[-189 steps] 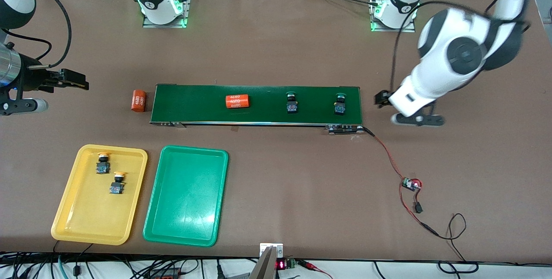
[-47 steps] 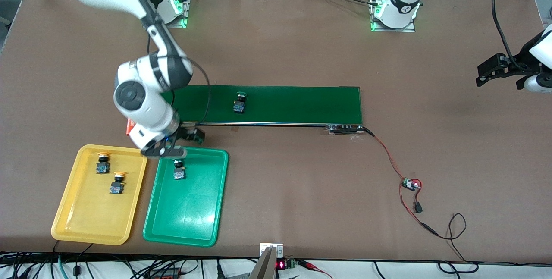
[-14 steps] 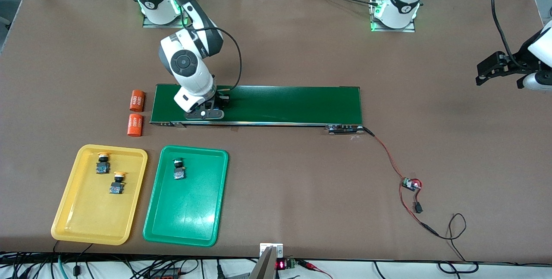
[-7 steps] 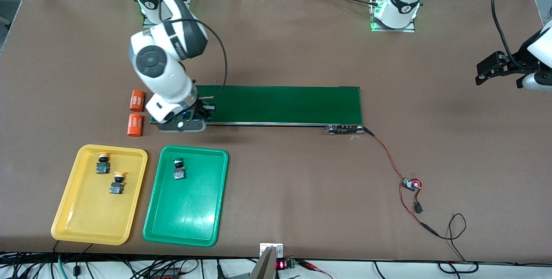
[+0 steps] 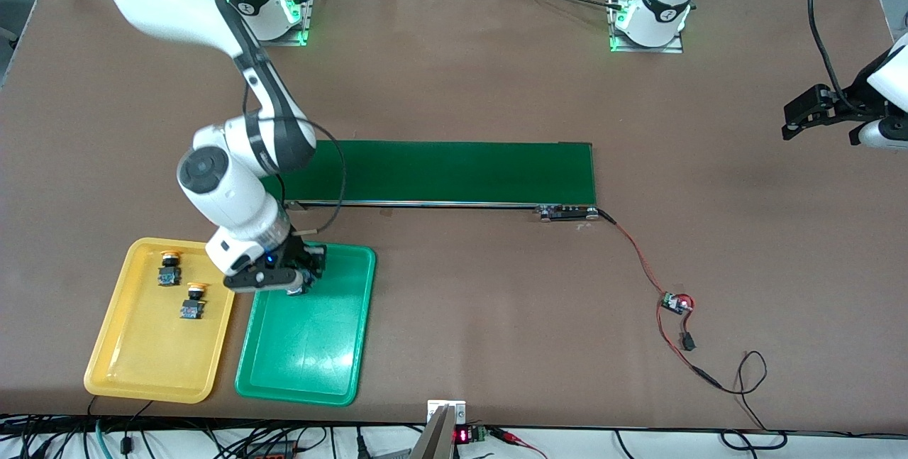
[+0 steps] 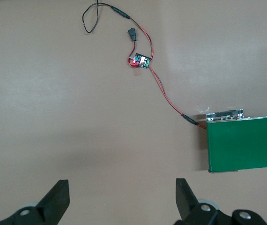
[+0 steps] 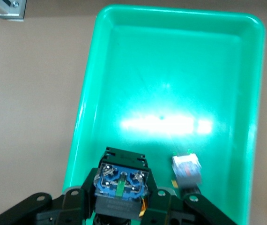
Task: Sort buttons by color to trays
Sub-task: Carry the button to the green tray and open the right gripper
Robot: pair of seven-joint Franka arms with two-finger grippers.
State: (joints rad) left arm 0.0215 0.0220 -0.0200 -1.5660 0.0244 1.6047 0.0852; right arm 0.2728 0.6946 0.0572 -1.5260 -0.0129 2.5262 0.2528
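Green tray (image 5: 305,352) and yellow tray (image 5: 142,352) sit nearest the camera; two yellow buttons (image 5: 169,267) already lie in the yellow one. Right gripper (image 5: 301,278) is over the green tray, pinching the last green button (image 7: 119,183). Next: lower, release clear of the other green button (image 7: 187,169) (only the right wrist view shows it; the arm hides it in front). Conveyor (image 5: 440,172) is farther back. Left gripper (image 6: 119,199) waits, spread, over bare desk (image 5: 496,317).

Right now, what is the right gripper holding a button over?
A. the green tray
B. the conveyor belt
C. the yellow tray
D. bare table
A: the right gripper is shut on a button, with the green tray spread beneath it.
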